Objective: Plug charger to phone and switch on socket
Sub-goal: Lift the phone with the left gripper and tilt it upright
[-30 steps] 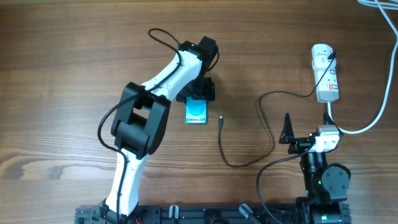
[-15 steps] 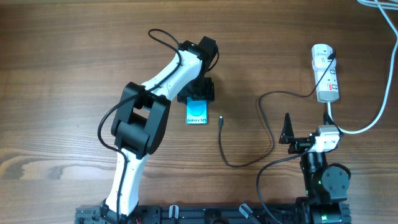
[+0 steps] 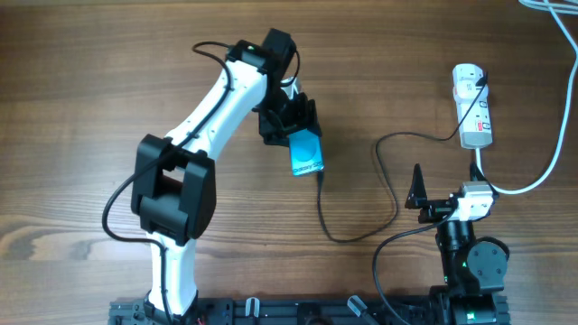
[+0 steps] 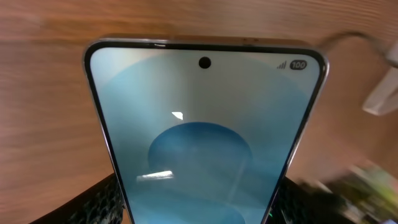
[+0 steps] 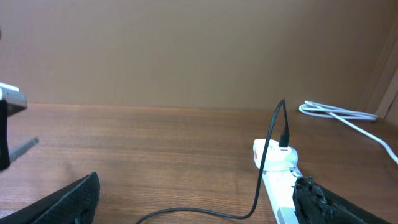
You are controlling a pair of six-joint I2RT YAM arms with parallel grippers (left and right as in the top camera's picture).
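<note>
A: What is held by the left gripper (image 3: 291,126)?

B: The phone (image 4: 205,137) is pinched between its two fingers (image 4: 93,205). The blue screen is turned up to the wrist camera. The end with the small black dot is kept farthest from the fingers.

A: What is seen just past the other end?

B: The small black tip (image 3: 320,177) of the charger (image 3: 395,203) is seen there, just beside the phone, on the table (image 3: 90,72). Whether the two are touching cannot be told.

A: And farther off?

B: The thin black wire is laid in a big loop on the wood. Well away from the left gripper, near the other arm, the socket (image 3: 473,108) is found.

A: How is the right gripper (image 3: 418,191) kept?

B: Its fingers (image 5: 68,202) are spread wide, and nothing is held between them.

A: What is seen in front of it?

B: First the black wire is seen, bent across the wood. A little farther, ahead and to the right, the white socket is laid flat, and the wire's other end is stuck into it. Farthest off to the right, a white cord (image 5: 339,114) is laid in curls.
</note>
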